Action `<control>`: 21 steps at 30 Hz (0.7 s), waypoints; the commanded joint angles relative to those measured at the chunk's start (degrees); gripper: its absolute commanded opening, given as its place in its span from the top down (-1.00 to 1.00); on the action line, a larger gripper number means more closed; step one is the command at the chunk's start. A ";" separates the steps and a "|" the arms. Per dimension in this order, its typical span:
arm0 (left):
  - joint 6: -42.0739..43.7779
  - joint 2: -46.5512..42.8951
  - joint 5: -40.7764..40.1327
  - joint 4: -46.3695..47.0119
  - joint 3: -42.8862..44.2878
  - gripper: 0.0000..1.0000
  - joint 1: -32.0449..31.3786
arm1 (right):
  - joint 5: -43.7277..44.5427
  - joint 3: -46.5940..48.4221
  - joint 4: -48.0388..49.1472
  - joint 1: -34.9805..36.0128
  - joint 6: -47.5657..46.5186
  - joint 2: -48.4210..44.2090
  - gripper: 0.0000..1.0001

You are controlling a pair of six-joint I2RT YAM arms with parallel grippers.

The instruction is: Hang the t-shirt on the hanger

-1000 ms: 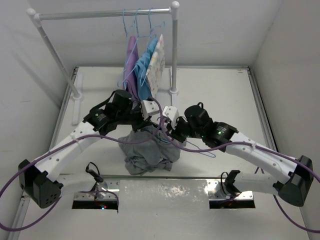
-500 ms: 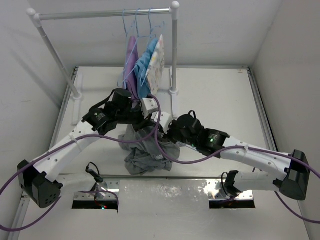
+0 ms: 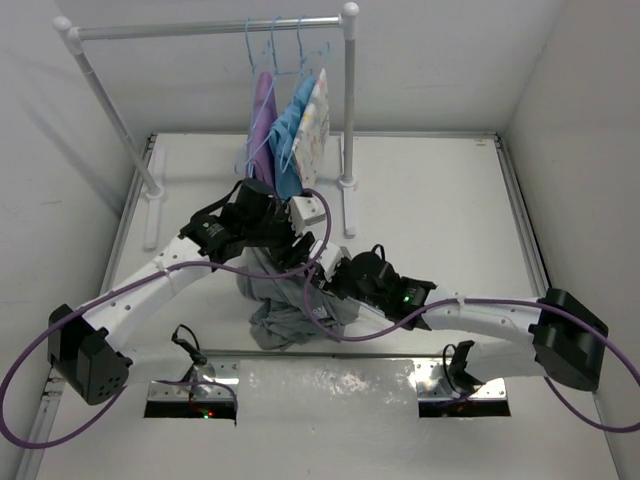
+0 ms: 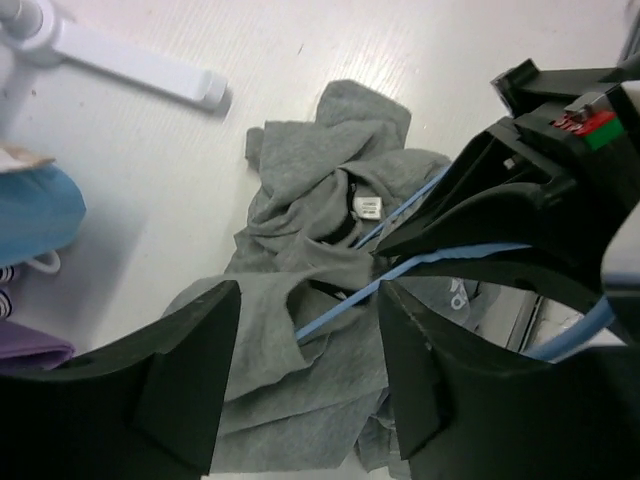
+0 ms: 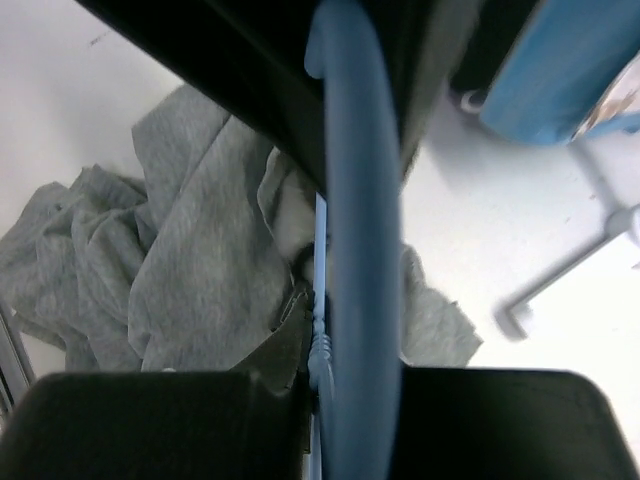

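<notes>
Label: a small white tag (image 4: 367,207) sits inside the collar of the grey t-shirt (image 4: 290,200); its print is too small to read.
Hidden: in the top view the arms cover most of the hanger (image 4: 345,308). In the right wrist view its hook is a close blue blur.
Hanger: a thin light-blue bar, slanting from lower left to upper right in the left wrist view. Its low end lies among folds near the collar.
T-shirt: crumpled on the bench (image 4: 150,200).
Right claw (image 4: 455,240): closed on the hanger.
Left claw (image 4: 308,300): fingers apart above the shirt.
</notes>
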 commanded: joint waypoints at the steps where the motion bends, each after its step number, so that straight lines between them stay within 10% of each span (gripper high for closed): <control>1: 0.95 -1.48 -0.99 2.15 -0.23 -0.12 -1.02 | 0.12 -3.20 10.17 -0.27 3.52 0.92 1.00; 21: 0.95 -2.11 -7.15 9.07 -12.79 -0.26 4.61 | -1.98 -3.48 12.55 -3.78 10.81 3.73 1.00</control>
